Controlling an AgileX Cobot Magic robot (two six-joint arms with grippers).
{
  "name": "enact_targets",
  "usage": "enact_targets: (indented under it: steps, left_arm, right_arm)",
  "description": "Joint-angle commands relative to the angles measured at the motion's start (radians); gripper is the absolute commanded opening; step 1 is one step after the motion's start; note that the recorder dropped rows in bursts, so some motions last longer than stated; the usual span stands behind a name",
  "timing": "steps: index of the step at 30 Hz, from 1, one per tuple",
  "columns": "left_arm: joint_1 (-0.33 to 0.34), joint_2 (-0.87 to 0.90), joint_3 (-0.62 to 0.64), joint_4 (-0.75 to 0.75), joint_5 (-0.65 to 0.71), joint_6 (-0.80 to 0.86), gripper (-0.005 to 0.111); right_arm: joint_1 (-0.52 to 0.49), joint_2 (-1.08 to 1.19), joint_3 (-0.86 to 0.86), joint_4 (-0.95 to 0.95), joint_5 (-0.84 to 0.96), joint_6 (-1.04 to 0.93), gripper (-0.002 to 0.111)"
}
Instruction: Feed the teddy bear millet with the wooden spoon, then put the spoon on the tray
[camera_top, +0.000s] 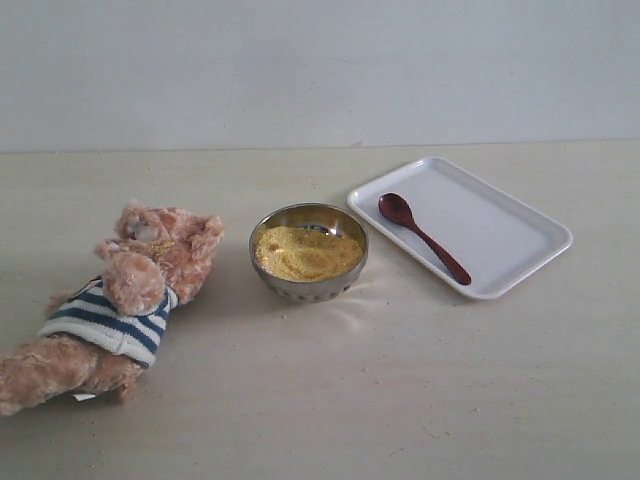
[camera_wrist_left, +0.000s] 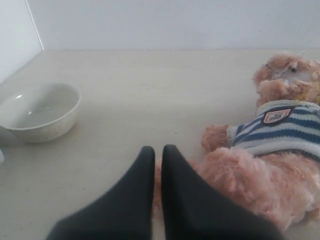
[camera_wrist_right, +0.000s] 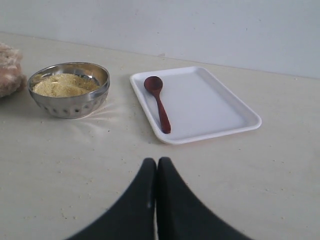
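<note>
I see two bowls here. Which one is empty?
The pale bowl is empty; the shiny steel bowl holds a heap of yellow millet.

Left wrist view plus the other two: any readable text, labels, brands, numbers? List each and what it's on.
No legible text in any view.
On the teddy bear's striped shirt, the badge has some marking, too blurred to read.
Under the bear, the white tag is too small to read.
No print seen on the tray, spoon, steel bowl or white bowl.
</note>
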Motion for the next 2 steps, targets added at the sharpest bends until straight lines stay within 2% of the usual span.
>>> enact_targets:
  steps: [1,2]
  left_arm:
    - [0.001,-0.003,0.003,0.000,0.006,0.007,0.005]
    - [0.001,-0.003,0.003,0.000,0.006,0.007,0.005]
  right_arm:
    - [-0.002,-0.006,0.000,-0.001,-0.011,-0.008,0.000]
    - [-0.002,-0.006,0.000,-0.001,-0.011,-0.008,0.000]
